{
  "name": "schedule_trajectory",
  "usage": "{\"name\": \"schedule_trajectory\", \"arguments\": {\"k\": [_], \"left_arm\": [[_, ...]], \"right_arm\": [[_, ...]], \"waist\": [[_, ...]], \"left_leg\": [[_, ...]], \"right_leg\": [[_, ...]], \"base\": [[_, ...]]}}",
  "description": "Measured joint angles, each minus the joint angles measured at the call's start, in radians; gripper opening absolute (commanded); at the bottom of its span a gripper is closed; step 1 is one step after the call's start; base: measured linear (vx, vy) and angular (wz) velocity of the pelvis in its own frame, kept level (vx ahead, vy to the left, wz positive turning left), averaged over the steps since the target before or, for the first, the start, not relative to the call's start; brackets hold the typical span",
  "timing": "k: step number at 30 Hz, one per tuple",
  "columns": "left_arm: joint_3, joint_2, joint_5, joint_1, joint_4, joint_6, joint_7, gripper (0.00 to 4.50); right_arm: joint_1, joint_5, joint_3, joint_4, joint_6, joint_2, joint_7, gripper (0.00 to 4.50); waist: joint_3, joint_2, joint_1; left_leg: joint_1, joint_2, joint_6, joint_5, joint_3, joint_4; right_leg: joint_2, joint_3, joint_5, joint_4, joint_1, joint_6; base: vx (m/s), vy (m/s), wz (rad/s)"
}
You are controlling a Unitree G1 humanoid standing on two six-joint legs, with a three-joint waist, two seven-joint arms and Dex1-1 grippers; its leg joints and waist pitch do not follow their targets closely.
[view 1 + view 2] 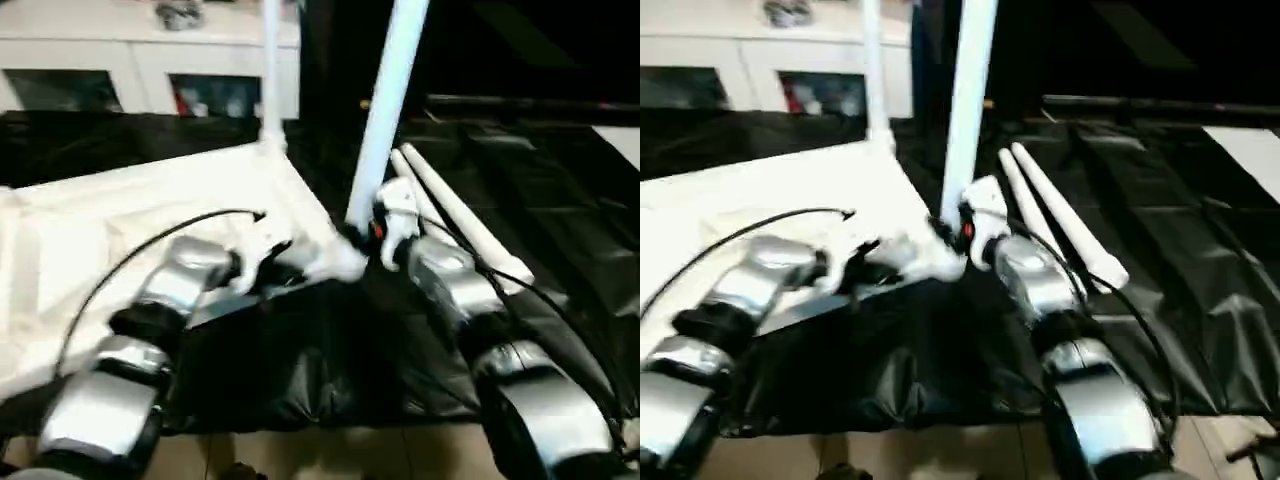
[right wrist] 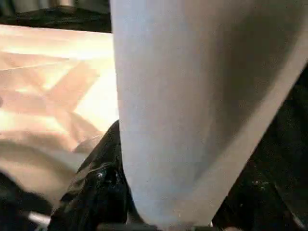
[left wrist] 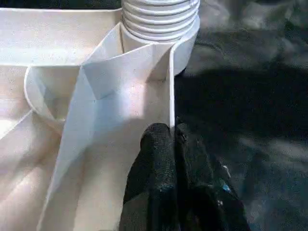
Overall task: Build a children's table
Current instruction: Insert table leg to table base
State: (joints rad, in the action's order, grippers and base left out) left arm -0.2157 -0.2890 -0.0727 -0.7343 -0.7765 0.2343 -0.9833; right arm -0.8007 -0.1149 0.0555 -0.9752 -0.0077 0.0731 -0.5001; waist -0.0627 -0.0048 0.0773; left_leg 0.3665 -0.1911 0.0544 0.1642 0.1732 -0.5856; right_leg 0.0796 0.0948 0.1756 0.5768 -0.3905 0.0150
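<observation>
The children's table's white tabletop point(image 1: 120, 220) lies upside down on a black sheet, ribbed underside up. One white leg point(image 1: 270, 70) stands upright in its far corner socket. A second leg point(image 1: 385, 120) rises, slightly tilted, from the near right corner socket point(image 3: 161, 24), where its ribbed end shows. My right gripper point(image 1: 365, 235) is shut on this leg just above the socket, a black finger point(image 2: 98, 185) pressed against it. My left gripper point(image 3: 172, 132) is shut on the tabletop's thin rim wall beside that same corner. Two loose legs point(image 1: 460, 220) lie side by side on the sheet to the right.
The black sheet point(image 1: 560, 200) covers the work table under and to the right of the tabletop. A white cabinet with glass doors point(image 1: 150, 60) stands behind. A flat white board point(image 1: 1250, 150) lies at the far right. Tiled floor point(image 1: 330, 455) shows near my body.
</observation>
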Motion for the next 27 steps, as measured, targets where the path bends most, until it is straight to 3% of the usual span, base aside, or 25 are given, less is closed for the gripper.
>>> {"name": "schedule_trajectory", "arguments": {"k": [3,17,20,23,24,27], "left_arm": [[-0.001,0.009,-0.015,0.031,0.073,0.037,0.032,0.00],[-0.010,0.001,-0.034,0.058,0.155,0.092,0.062,0.00],[-0.010,0.001,-0.035,0.058,0.157,0.095,0.061,0.00],[-0.017,-0.002,-0.033,0.063,0.175,0.095,0.049,0.00],[-0.019,-0.005,-0.034,0.063,0.184,0.095,0.046,0.00],[-0.019,-0.007,-0.033,0.065,0.191,0.095,0.042,0.00]], "right_arm": [[-0.019,0.015,-0.003,-0.021,0.001,-0.003,0.007,1.88],[-0.057,0.033,-0.011,-0.067,-0.002,-0.026,0.039,1.88],[-0.058,0.033,-0.021,-0.074,-0.002,-0.031,0.037,2.60],[-0.045,0.031,-0.035,-0.107,-0.001,-0.035,0.035,2.67],[-0.046,0.031,-0.039,-0.110,-0.002,-0.036,0.034,2.92],[-0.047,0.029,-0.046,-0.114,-0.005,-0.039,0.031,3.12]], "waist": [[0.002,-0.003,-0.003],[0.004,-0.007,-0.007],[0.004,-0.007,-0.011],[0.003,-0.007,-0.008],[0.003,-0.007,-0.006],[0.004,-0.008,-0.005]], "left_leg": [[0.000,0.000,0.000,0.000,0.001,0.001],[-0.008,0.000,0.002,0.001,0.002,0.011],[-0.008,0.000,0.002,0.001,0.002,0.011],[-0.003,0.000,0.002,0.001,0.003,0.011],[0.000,0.000,0.002,0.001,0.003,0.011],[0.001,0.000,0.003,0.000,0.003,0.011]], "right_leg": [[0.000,0.000,-0.003,0.001,-0.001,0.004],[0.000,0.000,-0.007,0.003,-0.001,0.007],[0.000,0.000,-0.007,0.003,-0.001,0.007],[0.000,0.000,-0.007,0.002,-0.004,0.007],[0.000,-0.001,-0.008,0.002,-0.006,0.008],[0.000,-0.001,-0.013,0.003,-0.008,0.014]], "base": [[0.000,0.000,0.00],[0.000,0.000,0.00],[0.000,0.000,0.00],[0.000,0.000,0.00],[0.000,0.000,0.00],[0.000,0.000,0.00]]}}
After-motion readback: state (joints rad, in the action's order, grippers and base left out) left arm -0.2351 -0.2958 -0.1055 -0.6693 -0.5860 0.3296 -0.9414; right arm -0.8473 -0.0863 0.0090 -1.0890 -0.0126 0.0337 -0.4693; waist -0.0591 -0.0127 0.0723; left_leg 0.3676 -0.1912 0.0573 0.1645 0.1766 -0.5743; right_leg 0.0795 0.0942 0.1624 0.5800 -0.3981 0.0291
